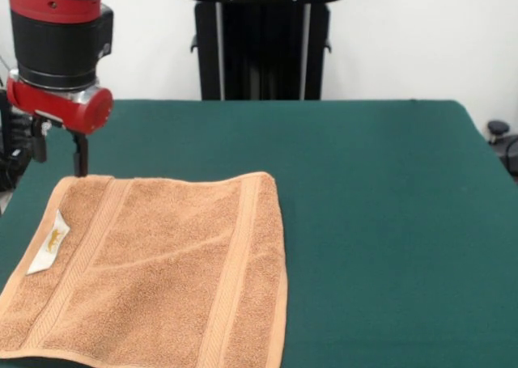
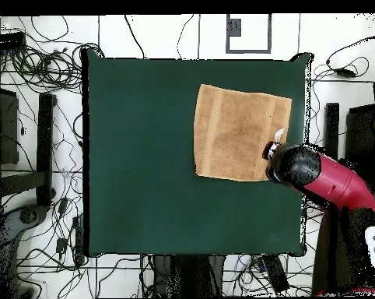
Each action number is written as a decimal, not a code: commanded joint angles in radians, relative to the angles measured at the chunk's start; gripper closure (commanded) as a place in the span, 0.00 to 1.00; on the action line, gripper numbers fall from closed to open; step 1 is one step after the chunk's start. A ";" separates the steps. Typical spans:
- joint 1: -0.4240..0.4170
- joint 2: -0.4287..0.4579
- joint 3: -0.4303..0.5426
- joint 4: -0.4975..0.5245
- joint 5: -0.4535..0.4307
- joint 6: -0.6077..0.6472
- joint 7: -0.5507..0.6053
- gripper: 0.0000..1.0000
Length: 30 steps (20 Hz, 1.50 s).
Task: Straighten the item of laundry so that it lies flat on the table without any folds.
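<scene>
The item of laundry [image 1: 162,279], a light-brown terry towel with woven border bands, lies spread on the green table [image 1: 388,222] at the front left. Its white tag [image 1: 48,243] sits near the left edge. A shallow crease crosses its middle. My gripper [image 1: 58,167] hangs above the towel's far left corner, open, with nothing between its fingers [image 1: 79,158]. The right fingertip is well above the towel. In the overhead view the towel [image 2: 237,132] lies at the table's [image 2: 144,156] upper right, and the red arm's head covers the gripper [image 2: 271,149] at the towel's right edge.
The towel lies close to the table's left edge in the front view. A black stand [image 1: 263,44] rises behind the table. Cables [image 2: 35,62] and dark frames [image 2: 44,140] lie on the floor around the table.
</scene>
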 commanded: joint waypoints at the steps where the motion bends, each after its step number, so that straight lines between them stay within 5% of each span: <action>1: 0.060 0.058 0.110 0.024 0.003 -0.034 0.109 0.00; 30: 0.092 0.086 0.101 0.001 0.027 -0.047 0.146 0.00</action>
